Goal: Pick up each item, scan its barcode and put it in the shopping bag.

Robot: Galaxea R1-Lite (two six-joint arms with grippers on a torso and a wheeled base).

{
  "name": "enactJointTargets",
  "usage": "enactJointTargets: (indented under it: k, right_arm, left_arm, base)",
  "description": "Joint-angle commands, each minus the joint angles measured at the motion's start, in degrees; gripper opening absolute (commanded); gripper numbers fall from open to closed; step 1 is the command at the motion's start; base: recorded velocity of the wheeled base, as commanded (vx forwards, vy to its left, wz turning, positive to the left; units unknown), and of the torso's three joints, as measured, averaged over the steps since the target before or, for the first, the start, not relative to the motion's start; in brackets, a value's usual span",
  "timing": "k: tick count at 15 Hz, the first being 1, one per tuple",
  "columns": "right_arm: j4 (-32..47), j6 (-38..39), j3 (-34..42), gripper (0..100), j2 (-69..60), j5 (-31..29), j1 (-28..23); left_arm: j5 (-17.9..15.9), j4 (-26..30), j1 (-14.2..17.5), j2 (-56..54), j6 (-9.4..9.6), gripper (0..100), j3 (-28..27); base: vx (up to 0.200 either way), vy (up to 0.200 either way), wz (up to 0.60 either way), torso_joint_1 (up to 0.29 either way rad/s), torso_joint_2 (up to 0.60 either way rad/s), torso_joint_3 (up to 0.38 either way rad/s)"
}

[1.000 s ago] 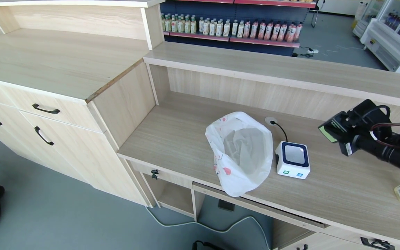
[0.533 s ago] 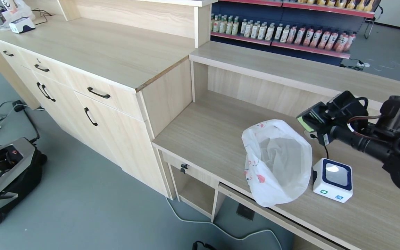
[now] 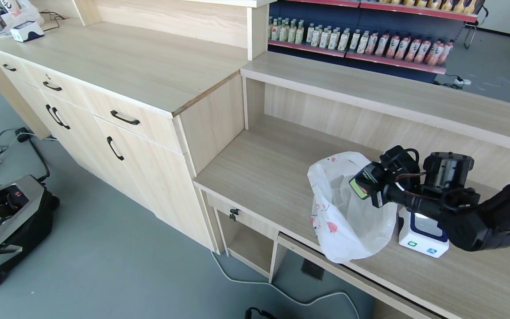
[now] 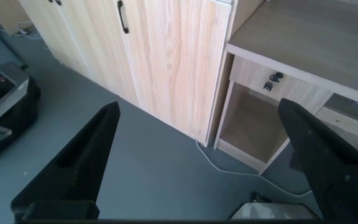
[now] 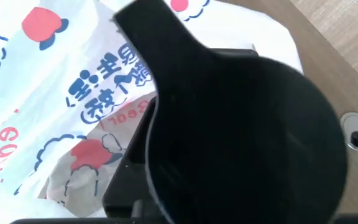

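Head view: right hand at the mouth of the shopping bag

The right hand point(image 3: 363, 186) hangs over the open top of the shopping bag point(image 3: 348, 226), at the side of the rim nearest the scanner point(image 3: 418, 241). This hand is partly closed and has hold of an item. In the right wrist view a dark item held in the right hand point(image 5: 241, 137) sits in front of the bag's point(image 5: 42, 93) white plastic, which carries red and blue print, with a strip of the wooden desk point(image 5: 347, 31) beyond.

The bag stands on the lower desk point(image 3: 272, 177) near its front edge, mouth upward, its bottom bulging slightly past the edge. The scanner, a white box with a dark window on top, sits just beside the bag on the robot's right, partly covered by the right arm.

The left hand point(image 4: 197, 107) is spread wide with nothing between its two black fingers point(image 4: 73, 168); it hangs above the grey floor point(image 4: 160, 168), in front of the wooden cabinet point(image 4: 173, 56).

Behind the desk a store shelf point(image 3: 357, 42) holds a row of bottles
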Motion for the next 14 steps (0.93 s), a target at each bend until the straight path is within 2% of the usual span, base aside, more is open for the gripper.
enactJointTargets:
  k: [1, 4, 7, 13, 14]
  right_arm:
    - [-0.42, 0.08, -1.01, 0, 5.06, 0.02, 0.32]
    - [-0.6, -0.01, -1.89, 0, 6.82, -0.07, 0.15]
    - [-0.77, -0.71, -1.89, 0, 8.4, -2.79, 0.06]
    - [-0.77, -0.45, -2.86, 0, 9.37, -2.88, -0.38]
    - [-0.77, -0.01, -2.95, 100, 9.28, -2.88, -0.29]
  left_arm:
    - [0.04, -0.01, 0.01, -0.02, 0.0, 100, 0.01]
    - [0.04, -0.01, 0.01, -0.02, 0.0, 100, 0.01]
    - [0.04, -0.01, 0.01, -0.02, 0.0, 100, 0.01]
    - [0.04, -0.01, 0.01, -0.02, 0.0, 100, 0.01]
    - [0.04, -0.01, 0.01, -0.02, 0.0, 100, 0.01]
  base:
    - [0.0, 0.0, 0.0, 0.0, 0.0, 0.0]
    - [0.0, 0.0, 0.0, 0.0, 0.0, 0.0]
    - [0.0, 0.0, 0.0, 0.0, 0.0, 0.0]
    - [0.0, 0.0, 0.0, 0.0, 0.0, 0.0]
    - [0.0, 0.0, 0.0, 0.0, 0.0, 0.0]
